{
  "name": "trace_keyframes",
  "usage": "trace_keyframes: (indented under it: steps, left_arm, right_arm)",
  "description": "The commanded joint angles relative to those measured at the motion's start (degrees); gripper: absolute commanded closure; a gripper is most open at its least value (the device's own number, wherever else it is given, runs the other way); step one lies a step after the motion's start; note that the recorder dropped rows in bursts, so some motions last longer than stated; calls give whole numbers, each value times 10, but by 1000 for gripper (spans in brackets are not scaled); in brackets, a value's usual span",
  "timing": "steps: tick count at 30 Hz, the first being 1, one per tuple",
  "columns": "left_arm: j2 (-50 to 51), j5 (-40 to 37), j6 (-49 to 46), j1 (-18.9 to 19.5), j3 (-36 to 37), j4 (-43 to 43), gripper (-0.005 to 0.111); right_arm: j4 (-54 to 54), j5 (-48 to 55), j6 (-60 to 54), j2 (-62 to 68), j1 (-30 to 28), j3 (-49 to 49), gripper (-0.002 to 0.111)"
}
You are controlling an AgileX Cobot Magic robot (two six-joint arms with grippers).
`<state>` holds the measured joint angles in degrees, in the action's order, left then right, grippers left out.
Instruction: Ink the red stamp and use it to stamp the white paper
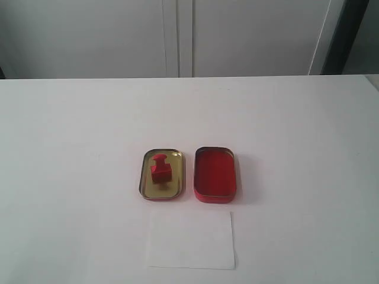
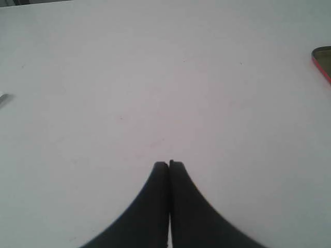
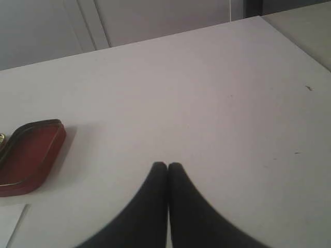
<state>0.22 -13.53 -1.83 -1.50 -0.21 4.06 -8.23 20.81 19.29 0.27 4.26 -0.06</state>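
Note:
The red stamp (image 1: 160, 170) stands in the gold tin lid (image 1: 145, 181) at the table's middle. Beside it on the right lies the red ink tin (image 1: 215, 174), which also shows in the right wrist view as the red ink tin (image 3: 31, 155). The white paper (image 1: 190, 239) lies flat in front of both tins; I see no mark on it. A corner of the white paper (image 3: 10, 222) shows in the right wrist view. My left gripper (image 2: 169, 164) is shut on nothing above bare table. My right gripper (image 3: 167, 165) is shut too, apart from the ink tin. Neither gripper shows in the exterior view.
The white table (image 1: 71, 136) stretches wide around the tins. White cabinet doors (image 1: 177, 35) stand behind its far edge. An edge of the gold lid (image 2: 322, 61) shows in the left wrist view. The table's corner (image 3: 261, 18) shows in the right wrist view.

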Motion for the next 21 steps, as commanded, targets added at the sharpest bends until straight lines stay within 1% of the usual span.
trace_keyframes:
  steps: [1, 3, 5, 14, 17, 21]
  left_arm:
    - [-2, 2, 3, 2, 2, 1, 107]
    - [-2, 7, 3, 2, 2, 1, 107]
    - [-2, 38, 3, 2, 2, 1, 107]
    - [-2, 203, 3, 2, 2, 1, 107]
    - [-2, 228, 3, 2, 2, 1, 107]
    - [-2, 232, 3, 2, 2, 1, 107]
  right_arm:
    - [-4, -6, -4, -3, 2, 1, 108]
    - [-4, -6, -4, -3, 2, 1, 108]
    - [-4, -6, -4, -3, 2, 1, 108]
    - [-4, -6, -4, -3, 2, 1, 108]
    - [-4, -6, -4, -3, 2, 1, 108]
    - [-4, -6, -4, -3, 2, 1, 108]
